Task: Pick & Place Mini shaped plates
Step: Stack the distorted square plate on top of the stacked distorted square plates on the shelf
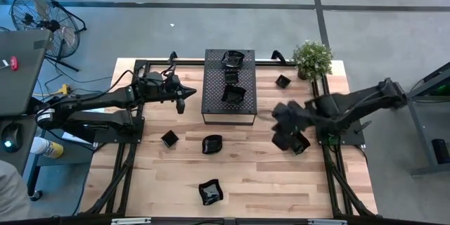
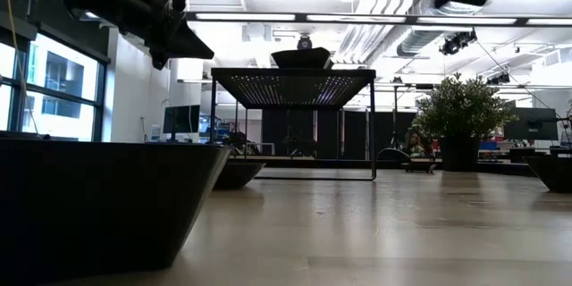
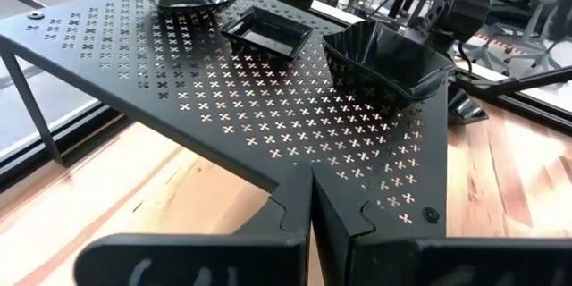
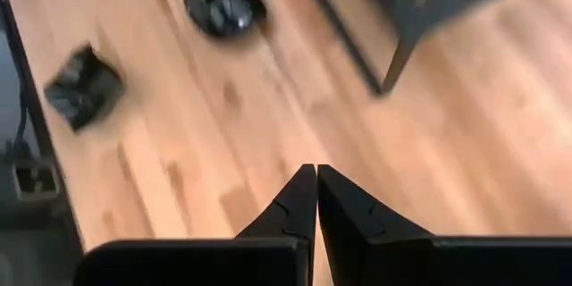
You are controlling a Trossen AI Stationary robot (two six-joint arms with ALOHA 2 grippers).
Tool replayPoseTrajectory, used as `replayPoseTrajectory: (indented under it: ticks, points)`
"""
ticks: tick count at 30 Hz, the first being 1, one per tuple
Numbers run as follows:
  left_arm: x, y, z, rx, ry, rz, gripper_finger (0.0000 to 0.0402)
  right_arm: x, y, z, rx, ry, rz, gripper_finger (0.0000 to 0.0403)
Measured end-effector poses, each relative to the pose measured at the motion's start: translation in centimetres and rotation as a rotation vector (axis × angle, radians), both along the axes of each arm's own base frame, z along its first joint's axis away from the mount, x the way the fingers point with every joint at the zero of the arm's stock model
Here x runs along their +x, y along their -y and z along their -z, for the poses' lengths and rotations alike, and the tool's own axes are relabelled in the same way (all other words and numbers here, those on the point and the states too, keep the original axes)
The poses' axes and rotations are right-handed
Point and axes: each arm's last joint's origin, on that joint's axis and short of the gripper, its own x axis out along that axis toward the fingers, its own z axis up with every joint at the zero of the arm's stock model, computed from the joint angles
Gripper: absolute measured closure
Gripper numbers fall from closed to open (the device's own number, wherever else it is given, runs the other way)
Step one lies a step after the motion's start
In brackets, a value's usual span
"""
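So counting the mini shaped plates: three glossy black ones sit on the perforated box [image 1: 228, 86] in the upper middle of the overhead frame, namely a round-ish wavy one [image 1: 233, 58], a small square one [image 1: 231, 76] and a ruffled one [image 1: 233, 94]. Five more are down on the wood-plank table [image 1: 260, 176]: a tiny square one [image 1: 169, 138], a leaf-like one [image 1: 212, 143], a crinkly one [image 1: 210, 191] near the bottom edge, one [image 1: 283, 81] by the potted plant [image 1: 312, 58], and one [image 1: 299, 143] right under the right arm. The box top is dark metal punched with little cross-shaped holes. No readable writing anywhere. The left gripper [image 1: 181, 103] hangs at the box's left edge with its fingers pressed together on nothing; the right gripper [image 1: 283, 138] at middle right is closed up too, nothing in it.
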Motion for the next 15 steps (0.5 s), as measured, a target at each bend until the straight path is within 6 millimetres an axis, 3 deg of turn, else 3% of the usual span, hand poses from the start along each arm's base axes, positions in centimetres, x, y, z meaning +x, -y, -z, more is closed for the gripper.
replayPoseTrajectory:
  ticks: [4,8,15]
  points:
    - [0.0,0.0,0.0,0.000,-0.001,0.000,0.0401,-1.1,-2.1,2.9,0.057,-0.093,0.048,0.0380]
    - [0.0,0.0,0.1,-0.003,-0.007,0.000,0.0401,-2.3,-3.3,6.5,0.130,-0.182,0.113,0.0343]
    - [0.0,0.0,0.2,0.002,-0.019,0.002,0.0401,-4.3,-3.1,11.8,0.197,-0.361,0.204,0.0280]
